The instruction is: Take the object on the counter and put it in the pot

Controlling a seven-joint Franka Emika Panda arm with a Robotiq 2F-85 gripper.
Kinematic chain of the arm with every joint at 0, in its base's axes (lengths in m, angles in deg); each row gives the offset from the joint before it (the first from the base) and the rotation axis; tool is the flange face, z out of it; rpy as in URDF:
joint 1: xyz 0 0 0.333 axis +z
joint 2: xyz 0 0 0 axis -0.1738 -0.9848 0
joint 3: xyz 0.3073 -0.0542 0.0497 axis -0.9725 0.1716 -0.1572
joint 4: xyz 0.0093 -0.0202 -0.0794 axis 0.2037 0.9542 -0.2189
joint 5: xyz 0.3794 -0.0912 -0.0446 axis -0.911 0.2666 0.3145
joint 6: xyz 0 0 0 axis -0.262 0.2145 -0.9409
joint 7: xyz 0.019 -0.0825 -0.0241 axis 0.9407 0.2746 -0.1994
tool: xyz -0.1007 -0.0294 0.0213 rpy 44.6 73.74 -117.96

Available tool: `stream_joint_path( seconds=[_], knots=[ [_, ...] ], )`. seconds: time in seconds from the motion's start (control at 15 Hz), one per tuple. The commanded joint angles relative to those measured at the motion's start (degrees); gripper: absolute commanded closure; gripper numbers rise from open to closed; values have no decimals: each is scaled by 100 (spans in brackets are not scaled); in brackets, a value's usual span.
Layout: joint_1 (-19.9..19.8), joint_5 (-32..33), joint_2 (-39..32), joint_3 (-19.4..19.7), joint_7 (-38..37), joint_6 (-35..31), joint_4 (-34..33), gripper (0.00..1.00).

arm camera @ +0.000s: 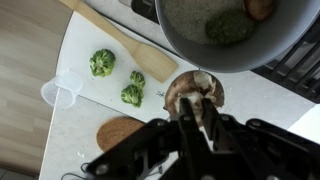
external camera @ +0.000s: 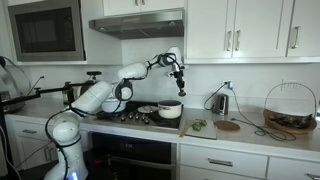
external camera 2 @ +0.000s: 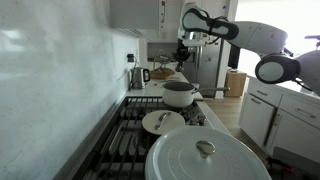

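Object (arm camera: pixel 131 95): green floret, nearest of three on white board (arm camera: pixel 80 40), lying left of gripper (arm camera: pixel 198 108) and slightly ahead. Pot (arm camera: pixel 195 52): ahead, to the right. Jaws clenched; brown lump (arm camera: pixel 180 88) at the tips, possibly pinched, view unclear.

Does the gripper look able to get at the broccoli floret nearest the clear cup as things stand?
Probably yes: the floret lies uncovered on the white board, apart from the spatula. But the gripper is shut, apparently on a brown lump, which it must release first.
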State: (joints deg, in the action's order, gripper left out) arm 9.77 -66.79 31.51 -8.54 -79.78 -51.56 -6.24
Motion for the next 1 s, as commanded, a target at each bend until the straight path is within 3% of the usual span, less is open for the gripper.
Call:
stream_joint_path(
  seconds=[0.0, 0.47, 0.93],
  knots=[
    [42, 43, 226, 14, 186, 508, 120, 96],
    [174, 45, 297, -11, 251, 1563, 90, 96],
    [384, 10, 226, -70, 526, 2152, 86, 96]
  ],
)
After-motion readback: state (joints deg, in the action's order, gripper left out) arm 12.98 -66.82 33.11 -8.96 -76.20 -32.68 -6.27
